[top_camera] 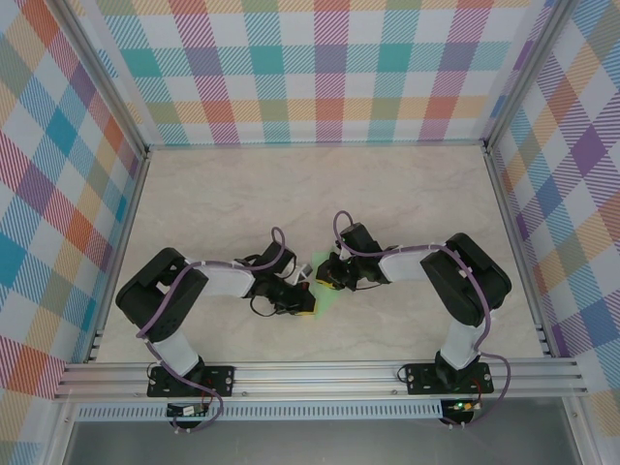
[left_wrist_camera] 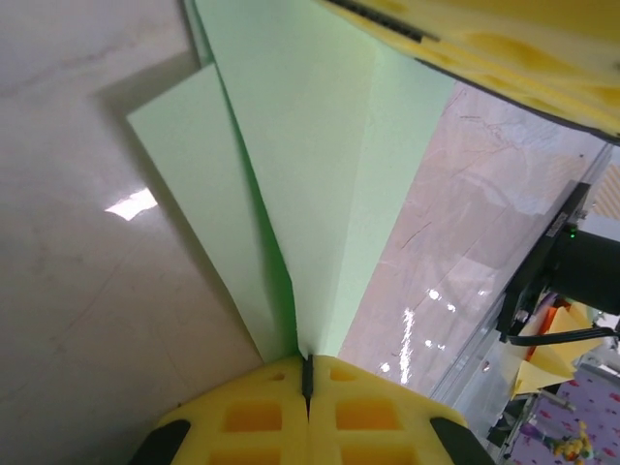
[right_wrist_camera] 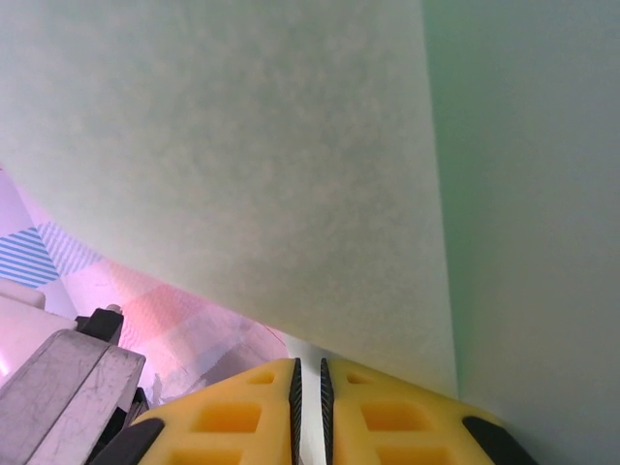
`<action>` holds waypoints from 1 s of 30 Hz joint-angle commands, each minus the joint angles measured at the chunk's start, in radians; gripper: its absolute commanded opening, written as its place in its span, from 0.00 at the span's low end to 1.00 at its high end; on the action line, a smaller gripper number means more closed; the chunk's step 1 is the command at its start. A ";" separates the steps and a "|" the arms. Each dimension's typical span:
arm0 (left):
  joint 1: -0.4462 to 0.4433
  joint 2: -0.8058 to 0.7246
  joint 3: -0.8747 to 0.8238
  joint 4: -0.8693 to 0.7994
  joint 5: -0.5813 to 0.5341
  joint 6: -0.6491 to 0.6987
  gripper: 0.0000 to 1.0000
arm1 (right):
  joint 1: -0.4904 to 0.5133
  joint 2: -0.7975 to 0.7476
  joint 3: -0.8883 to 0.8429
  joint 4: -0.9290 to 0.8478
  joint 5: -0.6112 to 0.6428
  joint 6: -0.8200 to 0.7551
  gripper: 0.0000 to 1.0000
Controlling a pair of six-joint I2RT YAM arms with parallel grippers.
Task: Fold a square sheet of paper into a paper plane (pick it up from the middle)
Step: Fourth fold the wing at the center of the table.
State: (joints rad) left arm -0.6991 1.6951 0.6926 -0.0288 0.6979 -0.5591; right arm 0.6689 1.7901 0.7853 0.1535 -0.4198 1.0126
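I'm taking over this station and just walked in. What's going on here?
The two grippers are sharing one pale green paper plane. The left gripper has its jaws shut on the narrow end, where the creases converge. The right gripper is partly open at the wider part.

Top camera high behind arm bases, looking down across desk (top_camera: 387, 194). Wrist cameras peer past left hand (left_wrist_camera: 307, 376), right hand (right_wrist_camera: 308, 386), close on same folded green paper (left_wrist_camera: 310, 145).
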 commanded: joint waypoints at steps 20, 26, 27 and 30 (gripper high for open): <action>-0.054 0.004 0.039 -0.235 -0.106 0.046 0.11 | 0.006 0.067 -0.041 -0.084 0.056 -0.007 0.16; -0.060 0.027 0.042 -0.275 -0.108 0.062 0.06 | 0.006 0.072 -0.040 -0.085 0.059 -0.007 0.17; -0.063 0.029 0.041 -0.275 -0.101 0.066 0.05 | 0.006 0.074 -0.040 -0.085 0.059 -0.006 0.16; -0.069 0.035 0.052 -0.307 -0.103 0.083 0.05 | 0.006 0.078 -0.039 -0.095 0.065 -0.006 0.16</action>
State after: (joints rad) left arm -0.7383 1.6913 0.7582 -0.1642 0.6098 -0.5091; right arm 0.6689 1.7920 0.7818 0.1600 -0.4206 1.0126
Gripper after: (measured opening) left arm 0.056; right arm 0.164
